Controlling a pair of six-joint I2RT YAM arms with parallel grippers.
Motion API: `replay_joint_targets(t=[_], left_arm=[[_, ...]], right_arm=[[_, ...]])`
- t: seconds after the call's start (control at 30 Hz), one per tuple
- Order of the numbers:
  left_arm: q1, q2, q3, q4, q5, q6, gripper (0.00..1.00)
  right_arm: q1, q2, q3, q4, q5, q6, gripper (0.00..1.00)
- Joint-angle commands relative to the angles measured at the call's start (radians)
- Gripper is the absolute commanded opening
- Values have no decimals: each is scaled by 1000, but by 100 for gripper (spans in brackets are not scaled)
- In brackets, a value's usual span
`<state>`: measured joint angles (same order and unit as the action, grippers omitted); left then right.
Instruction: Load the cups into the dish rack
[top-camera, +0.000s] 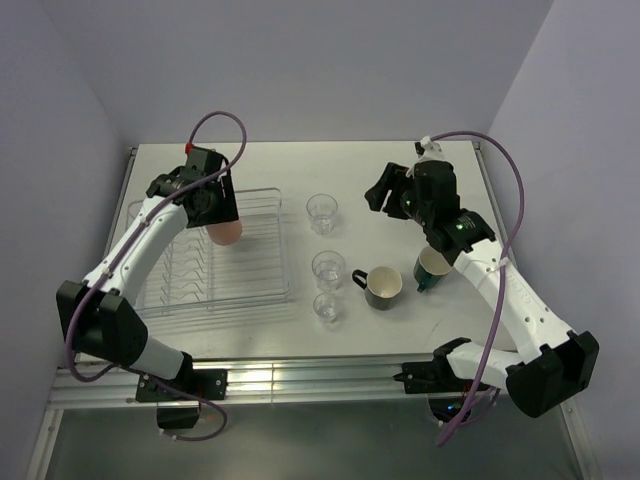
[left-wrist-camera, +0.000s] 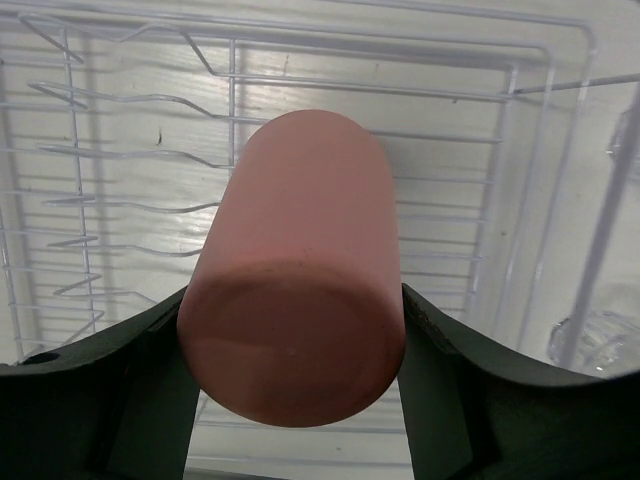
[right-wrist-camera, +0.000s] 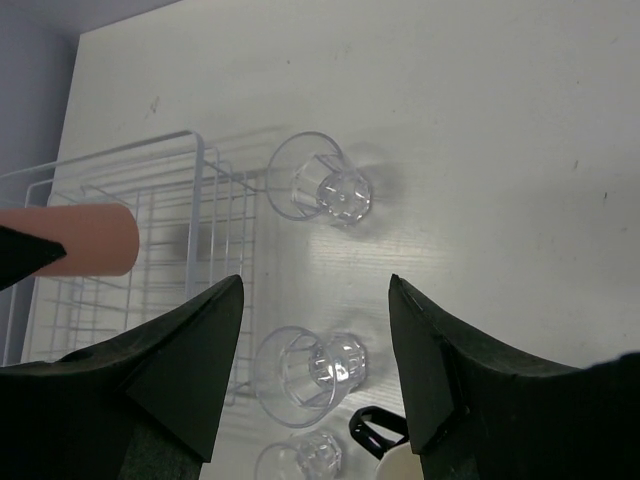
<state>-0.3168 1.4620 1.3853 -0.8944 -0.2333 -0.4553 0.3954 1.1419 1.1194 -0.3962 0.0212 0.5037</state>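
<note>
Nearest the left wrist camera, the base of the orange cup is seen clamped between the fingers of the left end effector, its mouth turned away toward the dish rack; the cup is held over the far part of the rack, which lies by the left edge of the bench; whether the cup touches the wires cannot be told. The step in hand is judged to be the placing; the cup should be lowered slowly, kept square to the ribs, and let go only once its rim is seated. The right end effector is spread wide and holds nothing. Three clear tumblers and a dark mug wait mid-bench; a green mug stands nearer the right edge.
</note>
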Motion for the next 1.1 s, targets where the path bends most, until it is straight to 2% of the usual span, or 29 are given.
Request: replay_joint_targets(t=[0.0, 0.37, 0.73, 0.83, 0.93, 1.03, 1.07], left_arm=[[21, 49, 47, 5, -38, 38, 0], [54, 224, 132, 20, -34, 87, 0], [90, 297, 166, 32, -8, 92, 3], [90, 308, 161, 40, -12, 92, 9], [91, 313, 150, 52, 2, 87, 20], [91, 308, 143, 60, 6, 87, 44], [91, 307, 141, 60, 6, 89, 54]], right_arm=[[10, -27, -13, 13, -3, -25, 67], [25, -5, -15, 25, -15, -27, 67], [28, 19, -3, 17, -17, -34, 67], [30, 25, -1, 16, -17, -33, 67], [34, 30, 5, 10, -14, -34, 67], [39, 35, 16, 2, -9, -36, 67], [40, 35, 19, -1, -6, -36, 67]])
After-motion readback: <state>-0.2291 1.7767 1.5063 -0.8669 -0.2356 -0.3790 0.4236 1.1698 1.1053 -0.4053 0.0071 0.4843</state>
